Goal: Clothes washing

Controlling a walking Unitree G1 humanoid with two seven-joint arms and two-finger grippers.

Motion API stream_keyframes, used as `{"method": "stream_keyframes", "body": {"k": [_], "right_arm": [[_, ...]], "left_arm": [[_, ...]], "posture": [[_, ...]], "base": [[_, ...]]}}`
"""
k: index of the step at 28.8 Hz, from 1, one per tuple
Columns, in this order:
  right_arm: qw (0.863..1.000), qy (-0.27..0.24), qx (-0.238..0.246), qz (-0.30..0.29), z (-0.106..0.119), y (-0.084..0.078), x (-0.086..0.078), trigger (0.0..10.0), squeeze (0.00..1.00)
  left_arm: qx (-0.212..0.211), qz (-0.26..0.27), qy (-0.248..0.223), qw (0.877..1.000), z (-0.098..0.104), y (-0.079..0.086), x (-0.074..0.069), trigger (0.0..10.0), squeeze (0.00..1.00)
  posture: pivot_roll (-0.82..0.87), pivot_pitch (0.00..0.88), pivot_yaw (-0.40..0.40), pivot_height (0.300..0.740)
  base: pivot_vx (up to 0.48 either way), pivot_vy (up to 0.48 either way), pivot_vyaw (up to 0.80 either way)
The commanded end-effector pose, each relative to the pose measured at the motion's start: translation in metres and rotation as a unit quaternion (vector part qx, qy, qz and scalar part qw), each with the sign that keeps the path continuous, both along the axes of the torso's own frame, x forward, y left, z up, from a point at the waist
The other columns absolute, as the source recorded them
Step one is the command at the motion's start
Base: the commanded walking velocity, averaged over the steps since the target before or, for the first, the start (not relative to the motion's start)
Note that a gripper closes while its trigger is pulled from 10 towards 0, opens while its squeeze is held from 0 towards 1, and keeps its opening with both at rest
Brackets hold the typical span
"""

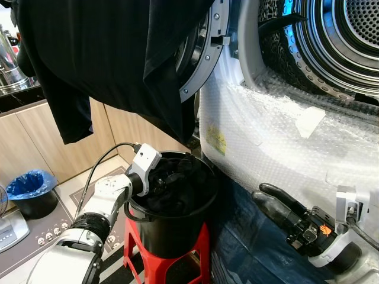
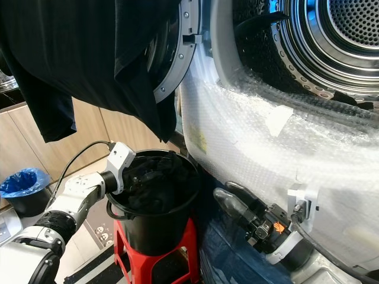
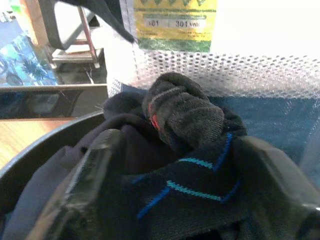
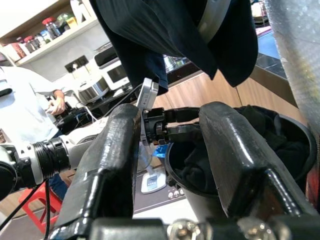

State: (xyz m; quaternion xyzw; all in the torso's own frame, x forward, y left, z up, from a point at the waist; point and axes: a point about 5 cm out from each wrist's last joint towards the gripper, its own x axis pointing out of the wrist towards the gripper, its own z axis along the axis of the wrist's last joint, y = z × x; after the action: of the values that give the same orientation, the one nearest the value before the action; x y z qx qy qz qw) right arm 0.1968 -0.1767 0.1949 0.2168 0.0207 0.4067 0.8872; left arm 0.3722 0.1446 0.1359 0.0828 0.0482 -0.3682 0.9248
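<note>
yellow energy label (image 3: 175,25), "301 kwh", on washer

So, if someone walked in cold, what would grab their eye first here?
Probably the dark garment hanging off the open washer door, upper left. Below it, the left gripper reaches into the black bucket of dark laundry on a red stool. The right gripper waits open by the bubble-wrapped washer front.

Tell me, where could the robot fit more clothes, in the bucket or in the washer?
The washer drum looks nearly bare inside, so there is room past its bubble-wrapped front. The black bucket on the red stool is crowded: dark clothes fill it to the rim, with the left pincer dug in. A black shirt drapes over the open door, narrowing the way above.
</note>
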Motion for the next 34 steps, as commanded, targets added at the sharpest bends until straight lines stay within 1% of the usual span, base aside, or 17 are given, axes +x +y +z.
{"method": "stream_keyframes", "body": {"k": [1,4,12,21,34], "right_arm": [[1.0,-0.008,-0.006,0.004,0.006,0.001,-0.003,10.0,0.0],[1.0,-0.008,-0.007,0.003,0.007,0.0,-0.003,10.0,0.0],[1.0,-0.006,-0.009,0.001,0.009,-0.002,-0.003,10.0,0.0],[1.0,-0.005,-0.01,0.0,0.01,-0.004,-0.002,10.0,0.0],[1.0,-0.003,-0.009,-0.002,0.009,-0.005,0.0,10.0,0.0]], "left_arm": [[0.0,-0.005,-0.006,1.0,0.005,0.0,0.002,0.0,0.0],[0.006,0.001,-0.007,1.0,0.003,0.001,0.002,0.0,0.0],[0.018,-0.029,0.001,0.999,-0.007,-0.007,-0.004,0.0,0.0],[0.019,-0.045,0.011,0.999,-0.013,-0.01,-0.008,0.0,0.0],[0.017,-0.046,0.005,0.999,-0.01,-0.007,-0.007,0.0,0.0]], "posture": [[-0.2,0.139,0.005,0.74],[-0.21,0.145,0.0,0.74],[-0.21,0.156,-0.007,0.74],[-0.21,0.16,-0.007,0.74],[-0.2,0.16,-0.008,0.74]], "base": [[0.0,0.0,0.0],[0.0,0.0,0.0],[0.0,0.0,0.0],[0.0,0.0,0.0],[0.0,0.0,0.0]]}}
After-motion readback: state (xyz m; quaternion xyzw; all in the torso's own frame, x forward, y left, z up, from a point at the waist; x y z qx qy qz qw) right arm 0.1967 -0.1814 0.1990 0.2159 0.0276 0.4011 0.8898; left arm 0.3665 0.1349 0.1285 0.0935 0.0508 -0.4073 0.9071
